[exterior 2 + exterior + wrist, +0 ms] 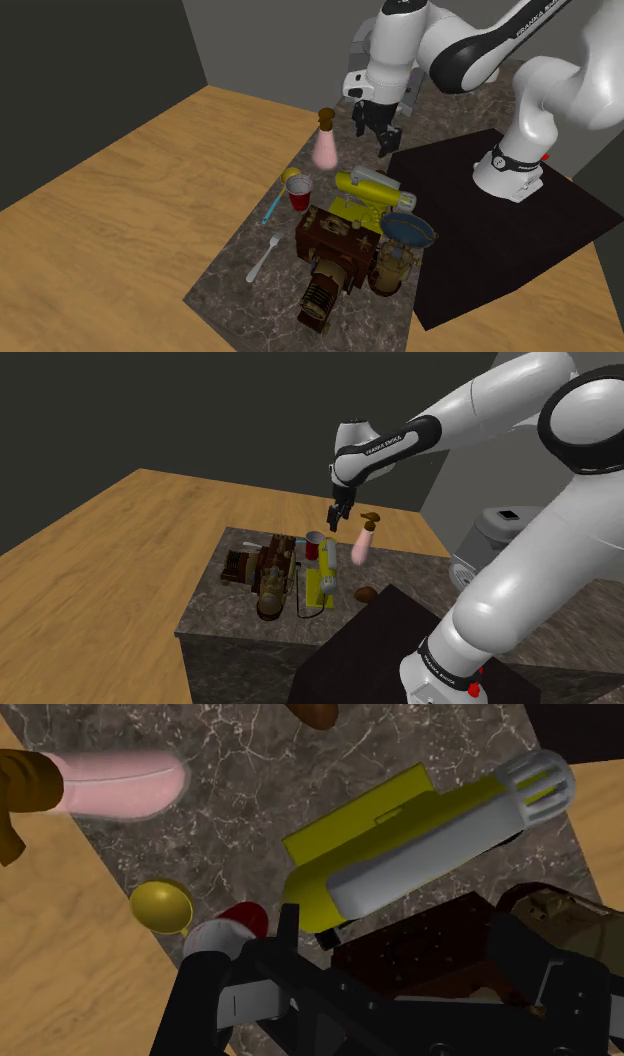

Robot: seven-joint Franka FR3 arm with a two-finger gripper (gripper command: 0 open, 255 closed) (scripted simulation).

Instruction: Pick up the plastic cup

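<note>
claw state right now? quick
Claw: open, holding nothing; the red cup stands apart from it.

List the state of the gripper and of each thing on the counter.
red cup: upright, mouth up, not held.
pink flask: upright, topped with a brown spray head.
yellow tool: lying down.
spoon: lying flat.
gripper: open, empty, raised above the things.
</note>
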